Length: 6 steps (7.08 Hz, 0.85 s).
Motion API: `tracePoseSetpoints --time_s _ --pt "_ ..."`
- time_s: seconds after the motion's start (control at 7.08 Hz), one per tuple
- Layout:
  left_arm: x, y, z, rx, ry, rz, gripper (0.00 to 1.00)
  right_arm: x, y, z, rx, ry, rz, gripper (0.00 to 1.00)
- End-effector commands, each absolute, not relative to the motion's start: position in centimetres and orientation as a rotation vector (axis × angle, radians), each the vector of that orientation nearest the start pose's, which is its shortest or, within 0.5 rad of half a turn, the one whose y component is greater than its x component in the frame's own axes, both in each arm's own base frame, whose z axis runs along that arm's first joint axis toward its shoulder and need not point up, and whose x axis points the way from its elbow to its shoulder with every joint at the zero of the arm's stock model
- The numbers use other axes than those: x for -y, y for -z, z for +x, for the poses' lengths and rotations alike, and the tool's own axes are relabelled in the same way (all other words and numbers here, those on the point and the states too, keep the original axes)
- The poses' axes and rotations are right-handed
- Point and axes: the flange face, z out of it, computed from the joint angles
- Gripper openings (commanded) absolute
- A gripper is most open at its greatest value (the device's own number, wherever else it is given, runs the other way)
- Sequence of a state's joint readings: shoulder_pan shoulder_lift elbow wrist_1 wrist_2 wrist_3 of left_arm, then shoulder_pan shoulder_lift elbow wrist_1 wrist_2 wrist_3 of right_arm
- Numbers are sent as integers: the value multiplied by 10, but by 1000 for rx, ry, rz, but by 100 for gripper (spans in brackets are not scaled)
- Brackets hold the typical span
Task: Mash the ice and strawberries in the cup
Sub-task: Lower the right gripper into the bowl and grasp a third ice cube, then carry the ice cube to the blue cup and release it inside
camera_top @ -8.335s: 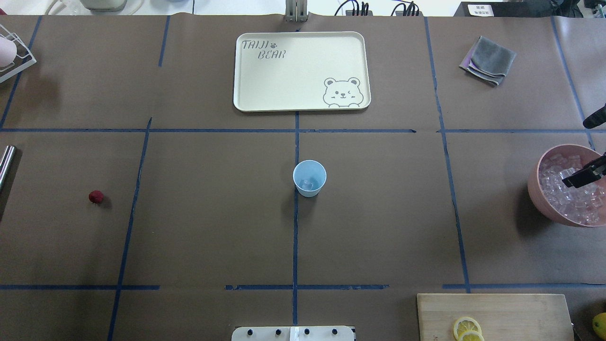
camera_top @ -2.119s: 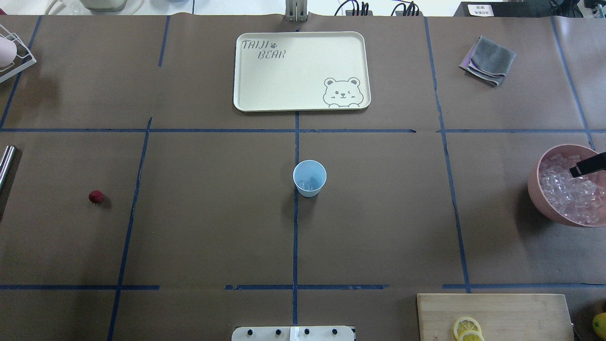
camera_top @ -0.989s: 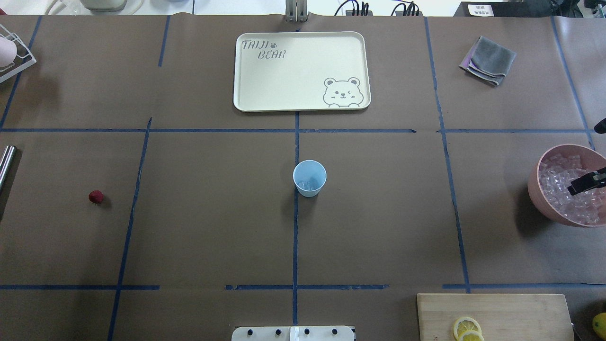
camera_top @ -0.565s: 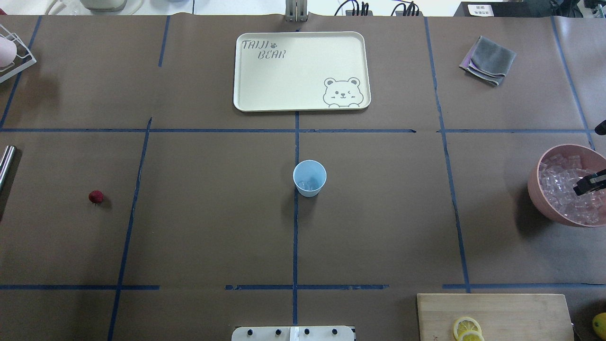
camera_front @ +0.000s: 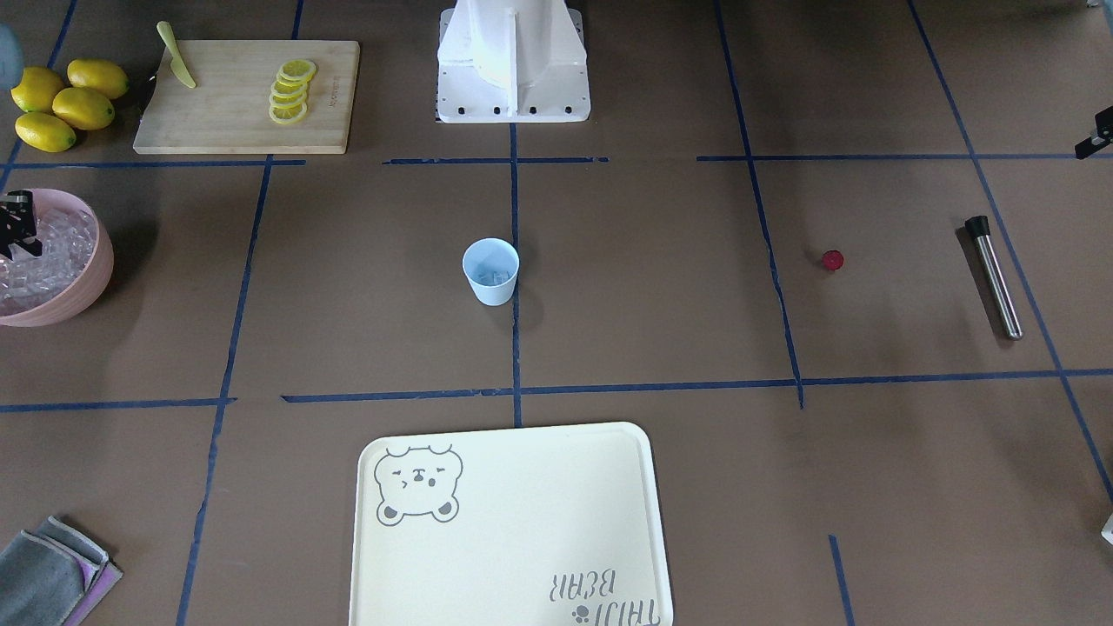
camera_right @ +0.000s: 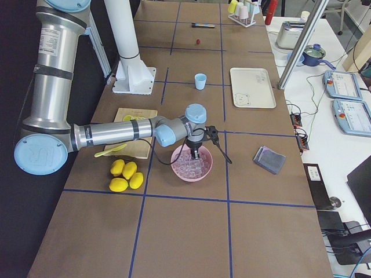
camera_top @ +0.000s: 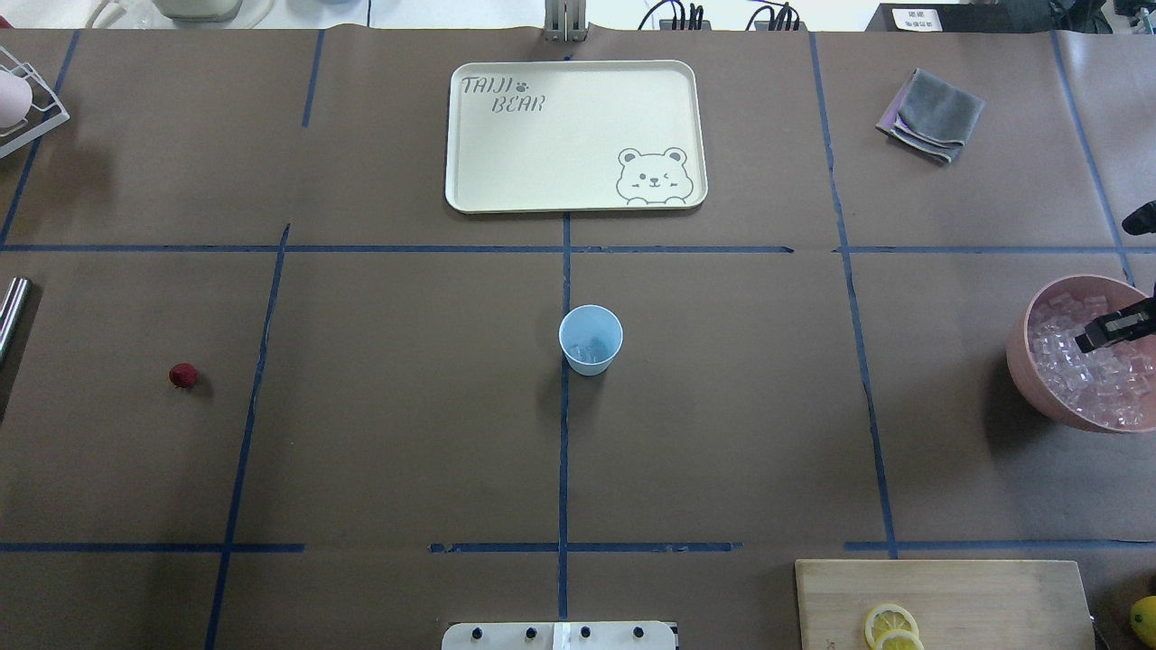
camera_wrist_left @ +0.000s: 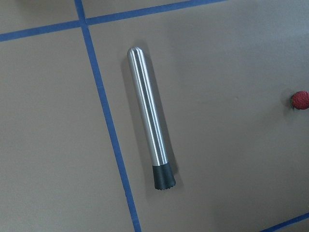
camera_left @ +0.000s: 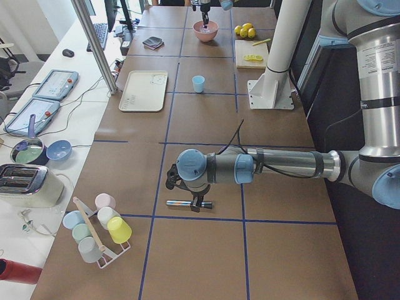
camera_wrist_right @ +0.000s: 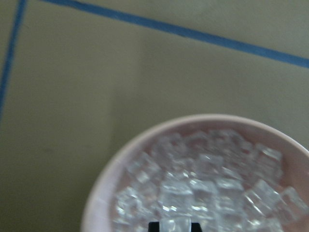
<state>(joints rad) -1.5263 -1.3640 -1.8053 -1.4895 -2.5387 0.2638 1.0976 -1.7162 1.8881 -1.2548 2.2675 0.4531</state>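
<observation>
Ice (camera_front: 43, 261) fills the pink bowl (camera_front: 91, 283) at the edge of the front-facing view, and I make out a few cubes in the blue cup (camera_front: 493, 294) standing upright mid-tabletop (camera_front: 661, 296). The strawberry (camera_front: 833, 259) lies well apart on the other side, near the steel muddler (camera_front: 994, 276). From overhead, I see the right end effector (camera_top: 1115, 327) over the bowl's ice. In the left side view, the left end effector (camera_left: 186, 195) hangs just above the muddler; I cannot tell how far it is open. My left wrist camera shows the muddler lying flat beside a blue tape line (camera_wrist_left: 108, 130), with the strawberry at the frame's edge. My right wrist camera shows two dark fingertips (camera_wrist_right: 153, 225) either side of one cube, though I cannot tell whether they grip it.
</observation>
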Motion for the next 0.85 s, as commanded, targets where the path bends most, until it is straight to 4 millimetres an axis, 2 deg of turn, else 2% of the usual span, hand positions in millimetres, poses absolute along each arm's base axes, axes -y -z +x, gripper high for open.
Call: tracePoseSetpoints --time_s 0.0,0.28,0.57,0.71 --pt "402 -630 -33 -970 -257 56 100 454 -414 -202 986 6 76 0" --pt "402 -630 -33 -970 -255 53 100 456 -312 -289 1102 -134 -23 0" --pt "403 -631 -33 -971 -254 52 100 447 -241 -392 1128 -288 -56 1" --pt "403 -632 -33 -971 -253 51 100 445 -215 -441 1130 -345 -57 1"
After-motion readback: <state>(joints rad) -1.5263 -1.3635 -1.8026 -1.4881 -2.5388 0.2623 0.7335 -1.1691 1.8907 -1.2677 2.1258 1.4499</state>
